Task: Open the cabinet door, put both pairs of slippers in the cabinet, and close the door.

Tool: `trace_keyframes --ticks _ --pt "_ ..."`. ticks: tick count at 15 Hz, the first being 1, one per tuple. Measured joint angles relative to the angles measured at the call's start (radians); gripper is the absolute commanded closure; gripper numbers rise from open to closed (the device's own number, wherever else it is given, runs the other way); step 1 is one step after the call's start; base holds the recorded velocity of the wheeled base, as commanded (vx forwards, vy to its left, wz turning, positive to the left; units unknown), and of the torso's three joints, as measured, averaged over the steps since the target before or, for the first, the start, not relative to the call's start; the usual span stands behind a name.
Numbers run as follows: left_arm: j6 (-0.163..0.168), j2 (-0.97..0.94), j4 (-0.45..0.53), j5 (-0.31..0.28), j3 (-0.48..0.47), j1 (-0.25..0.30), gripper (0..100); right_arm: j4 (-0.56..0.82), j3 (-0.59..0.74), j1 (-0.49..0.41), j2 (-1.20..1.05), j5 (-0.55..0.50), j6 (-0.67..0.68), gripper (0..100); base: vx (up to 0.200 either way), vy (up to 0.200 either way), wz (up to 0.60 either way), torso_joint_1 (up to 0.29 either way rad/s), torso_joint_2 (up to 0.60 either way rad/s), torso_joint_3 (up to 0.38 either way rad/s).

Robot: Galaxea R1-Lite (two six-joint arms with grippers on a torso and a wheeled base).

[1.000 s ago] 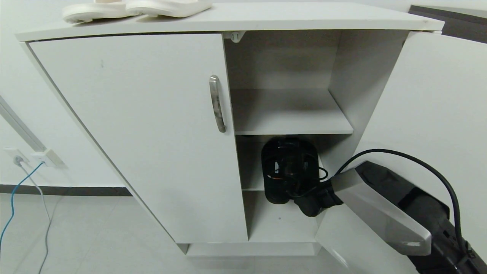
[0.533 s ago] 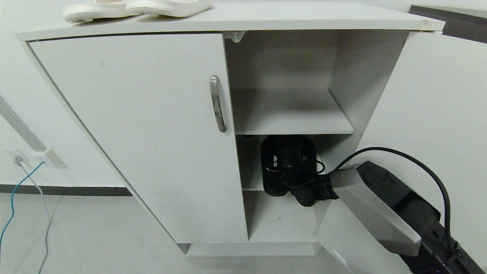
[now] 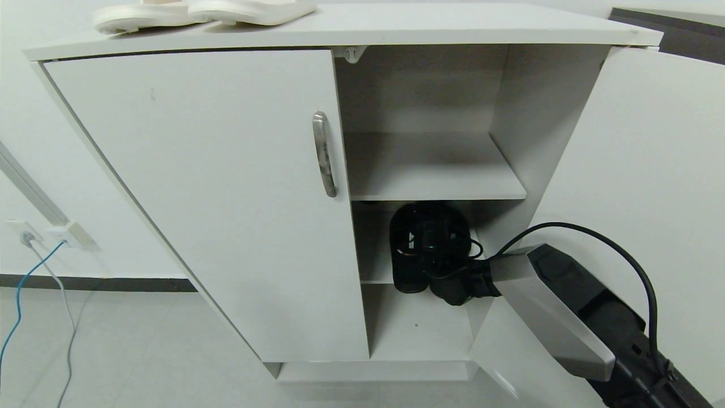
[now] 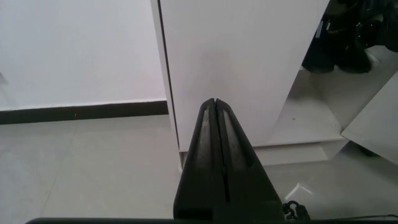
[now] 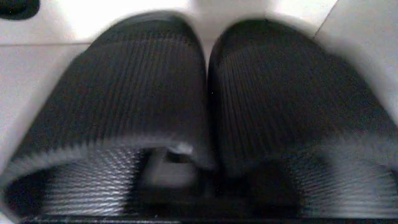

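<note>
Currently the right tool (image 3: 453, 286) is opening at the near ends of the black slippers (image 3: 429, 243) and letting them go in the mouth of the cabinet (image 3: 396, 28), past the open right door (image 3: 651, 158). The pair sits level with the middle shelf (image 3: 371, 258), under the upper shelf. Its near ends overhang that shelf's front edge.

Note the key relation. The pair lies straight ahead of the right tool, side by side, with its long axis running front to back into the compartment, in line with the arm. Judge the next move as finishing the release, then drawing the tool back out. Check that the soles clear the shelf edge first.

The left tool (image 4: 214, 106) is pressed together and hangs low over the floor (image 4: 81, 168), in front of the shut left door (image 3: 198, 187). The right arm is the nearer one by far. The white slippers (image 3: 198, 11) lie on the cabinet top, so that pair is not yet stowed.

Compared with one second ago, the right arm has gone slightly inward. The pair's lower end has moved in toward the shelf edge. Since half a second ago, expect almost no difference.
</note>
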Motion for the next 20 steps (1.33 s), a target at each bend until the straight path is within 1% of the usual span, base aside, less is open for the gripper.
trace_keyframes --ticks 4,7,15,20 --pt "0.0 0.0 0.0 0.0 0.0 0.0 100 -0.008 0.016 0.0 0.002 -0.001 0.001 0 0.0 0.0 0.0 0.0 0.0 0.0" --pt "0.0 0.0 0.0 0.0 0.0 0.0 100 -0.048 0.091 0.005 -0.022 -0.001 0.001 0 0.0 0.0 0.0 0.0 0.0 0.0" --pt "0.005 0.0 0.0 -0.002 0.0 0.0 100 -0.227 0.489 0.036 -0.212 -0.004 0.001 0 0.0 0.0 0.0 0.0 0.0 0.0" --pt "0.001 0.0 0.0 0.0 0.0 0.0 100 -0.336 0.772 0.088 -0.36 -0.008 0.0 0 0.0 0.0 0.0 0.0 0.0 0.0"
